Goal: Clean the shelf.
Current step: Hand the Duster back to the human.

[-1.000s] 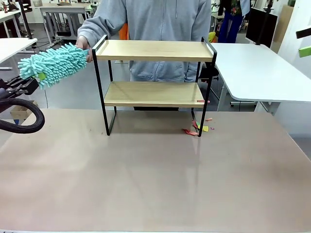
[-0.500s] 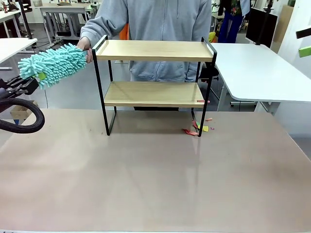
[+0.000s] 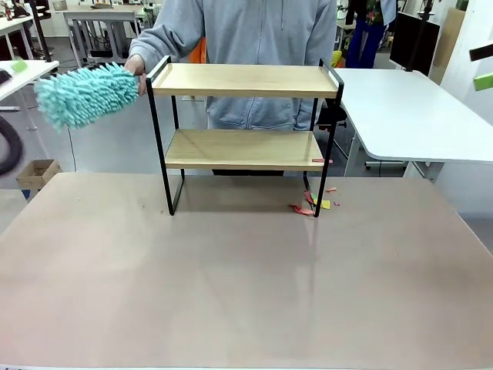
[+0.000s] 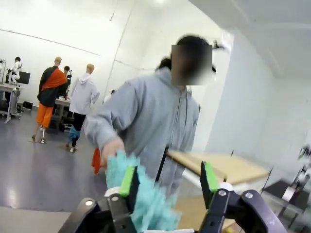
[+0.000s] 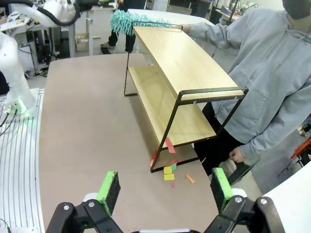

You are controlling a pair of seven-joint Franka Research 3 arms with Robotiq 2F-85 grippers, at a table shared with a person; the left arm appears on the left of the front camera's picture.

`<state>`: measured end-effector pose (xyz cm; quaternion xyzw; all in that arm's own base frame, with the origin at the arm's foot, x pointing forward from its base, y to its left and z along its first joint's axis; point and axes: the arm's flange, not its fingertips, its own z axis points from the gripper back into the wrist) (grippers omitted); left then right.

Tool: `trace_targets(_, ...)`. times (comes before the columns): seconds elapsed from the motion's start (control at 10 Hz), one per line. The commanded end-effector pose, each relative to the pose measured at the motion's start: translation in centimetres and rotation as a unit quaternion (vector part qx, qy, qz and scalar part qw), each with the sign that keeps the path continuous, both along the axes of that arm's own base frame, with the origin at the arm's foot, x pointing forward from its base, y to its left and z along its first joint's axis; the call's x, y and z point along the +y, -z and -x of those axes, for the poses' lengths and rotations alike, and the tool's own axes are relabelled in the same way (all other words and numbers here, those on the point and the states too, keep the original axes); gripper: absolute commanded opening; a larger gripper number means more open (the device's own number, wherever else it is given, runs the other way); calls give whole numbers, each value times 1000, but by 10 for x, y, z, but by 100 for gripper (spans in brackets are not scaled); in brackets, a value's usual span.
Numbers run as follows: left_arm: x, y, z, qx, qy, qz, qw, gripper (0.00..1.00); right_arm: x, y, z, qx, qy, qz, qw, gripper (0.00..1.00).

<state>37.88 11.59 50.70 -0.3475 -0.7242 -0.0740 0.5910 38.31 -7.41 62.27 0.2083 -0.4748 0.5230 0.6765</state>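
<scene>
- The right gripper point(image 5: 165, 187) hung above the near right part of the table point(image 3: 231, 293), its green-padded fingers point(image 5: 109, 187) spread wide with nothing between them.
- The left gripper point(image 4: 167, 179) was raised off to the left of the table, its two fingers apart; the fluffy head of the duster point(image 4: 141, 204) lay between and just past them, and the picture did not show whether the pads touched it.
- The table surface in front of the shelf was bare and brownish.
- The shelf point(image 3: 245, 81) stood upright on its four black legs toward the far middle of the table, both wooden boards level.
- Small scraps of coloured paper point(image 3: 312, 204) lay on the table beside the right front leg, and one red scrap point(image 3: 321, 161) rested on the right end of the lower board.
- The duster point(image 3: 86, 94), teal and shaggy, was in the air just left of the top board.
- The person's hand point(image 3: 135, 65) held the duster at the top left corner of the shelf.
- The person point(image 3: 246, 38) in a grey hooded top stood directly behind the shelf.
</scene>
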Motion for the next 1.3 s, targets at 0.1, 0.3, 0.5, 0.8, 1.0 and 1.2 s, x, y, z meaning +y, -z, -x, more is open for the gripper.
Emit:
trace_targets(0.1,93,-83,4,10,-7,114,993,100,-2,-3,0,1,-5,4,1000,100)
trace_targets(0.3,154,-96,-20,38,-32,176,983,100,-2,-3,0,1,-5,4,1000,100)
trace_targets(0.5,139,-102,9,22,-36,151,988,100,-2,-3,0,1,-5,4,1000,100)
trace_targets(0.8,139,-102,9,22,-36,151,988,100,-2,-3,0,1,-5,4,1000,100)
trace_targets(1.0,139,-102,9,22,-36,151,988,100,-2,-3,0,1,-5,4,1000,100)
trace_targets(1.2,139,-102,9,22,-36,151,988,100,-2,-3,0,1,-5,4,1000,100)
